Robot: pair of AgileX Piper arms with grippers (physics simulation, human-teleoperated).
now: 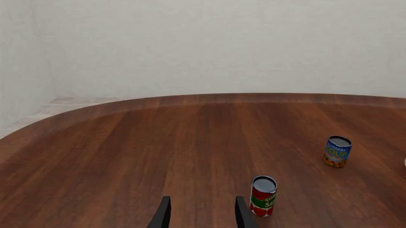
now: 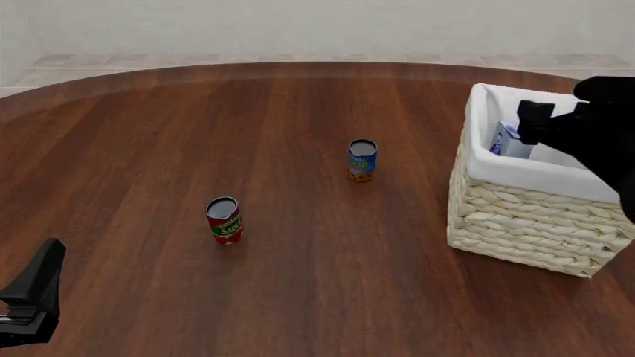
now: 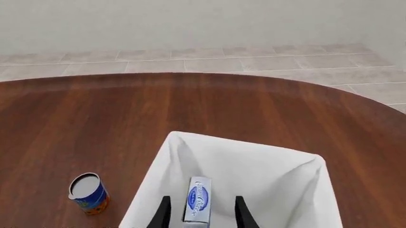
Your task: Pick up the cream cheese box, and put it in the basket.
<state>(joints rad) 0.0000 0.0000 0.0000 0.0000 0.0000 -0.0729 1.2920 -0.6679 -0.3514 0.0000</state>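
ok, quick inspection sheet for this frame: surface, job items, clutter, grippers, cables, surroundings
Surface: round dark wood table, no spills or marks seen.
Job's things: cream cheese box stands on edge inside the basket, at the table's right.
Clutter: red can and blue can, both upright, apart, mid-table.
Grippers: right gripper open above the basket, fingers either side of the box, no contact visible; left gripper open and empty, low near the table's near-left edge.
Cables: nothing seen.
Surroundings: pale tiled floor, plain light wall.
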